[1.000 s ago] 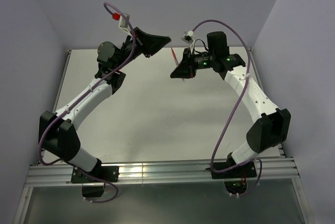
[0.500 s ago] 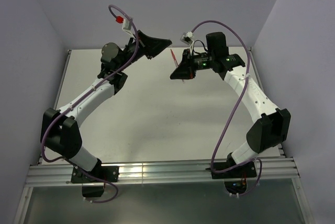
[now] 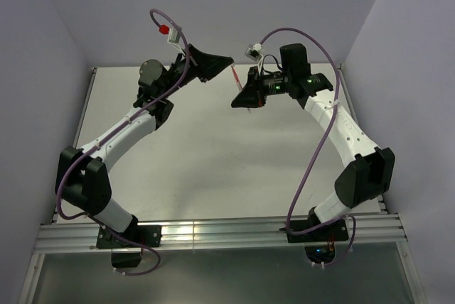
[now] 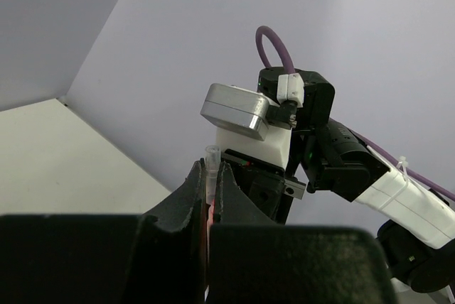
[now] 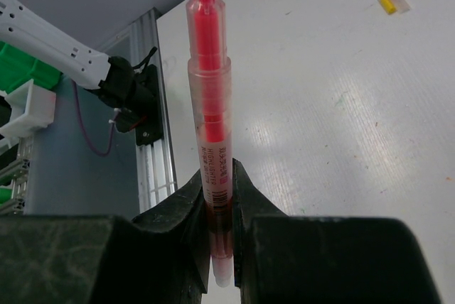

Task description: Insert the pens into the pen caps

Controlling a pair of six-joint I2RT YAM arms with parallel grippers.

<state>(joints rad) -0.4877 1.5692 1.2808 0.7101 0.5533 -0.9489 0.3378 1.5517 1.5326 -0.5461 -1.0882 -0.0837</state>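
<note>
Left claw (image 4: 210, 180) pinches a clear cap (image 4: 211, 153), right claw (image 5: 219, 194) grips the red pen (image 5: 210, 91); any misalignment could jam tip against rim and twist either grip

The top camera hangs above and behind my bases, looking down and forward over the whole table (image 3: 213, 155), with both arms large in its frame. The left wrist camera sits close behind my left claw (image 4: 210, 176). It looks out along it, past the clear cap (image 4: 211, 156) pinched there, at my right wrist (image 4: 284, 123) and the right side wall (image 4: 213, 20). The right wrist camera sits just as close behind my right claw (image 5: 218, 180), with the pink pen (image 5: 210, 105) filling its middle. It faces back across the table toward the near rail (image 5: 151, 140). The top view takes in all of this.
</note>
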